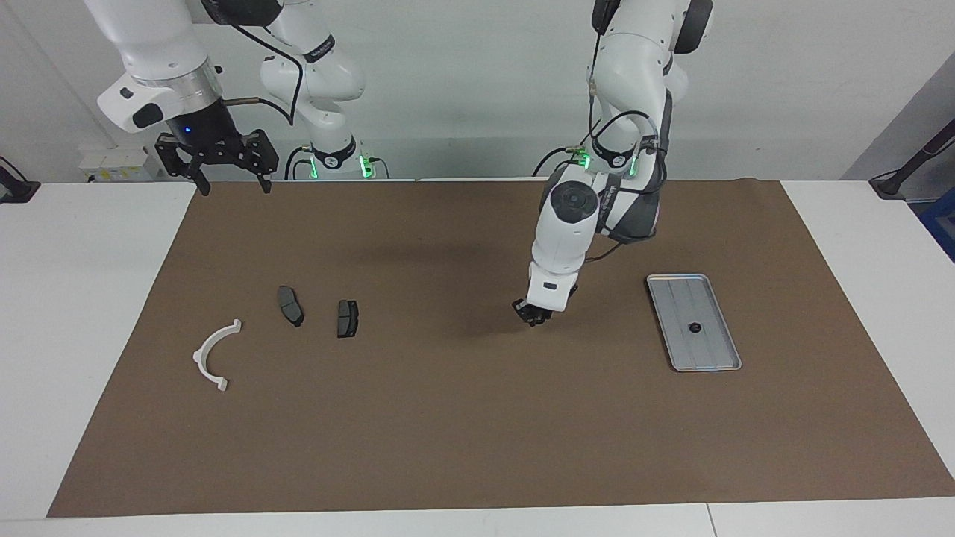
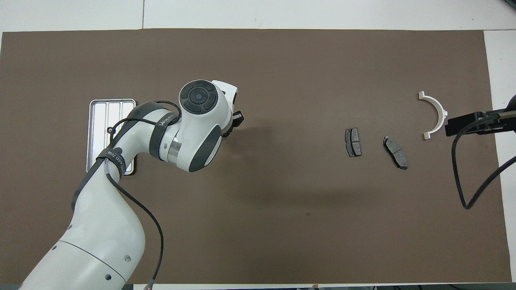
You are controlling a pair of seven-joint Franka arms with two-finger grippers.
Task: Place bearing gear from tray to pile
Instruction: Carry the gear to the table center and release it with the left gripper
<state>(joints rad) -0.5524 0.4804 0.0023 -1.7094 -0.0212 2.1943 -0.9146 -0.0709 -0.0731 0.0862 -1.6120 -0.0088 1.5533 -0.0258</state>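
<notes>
The silver tray [image 1: 709,350] [image 2: 96,121] lies at the left arm's end of the brown mat, with one small dark round part [image 1: 694,327] in it. My left gripper [image 1: 533,317] [image 2: 238,119] hangs low over the mat between the tray and the pile. It is shut on a small bearing gear that its fingers mostly hide. The pile is a white half-ring bracket [image 1: 205,343] [image 2: 441,109] and two dark brake pads [image 1: 290,306] [image 1: 347,318] [image 2: 353,142] [image 2: 396,152]. My right gripper [image 1: 233,186] waits open, raised over the mat's end beside the bracket.
The brown mat [image 1: 477,418] covers most of the white table. A black cable [image 2: 459,177] from the right arm loops over the mat's end beside the bracket. In the overhead view the left arm covers part of the tray.
</notes>
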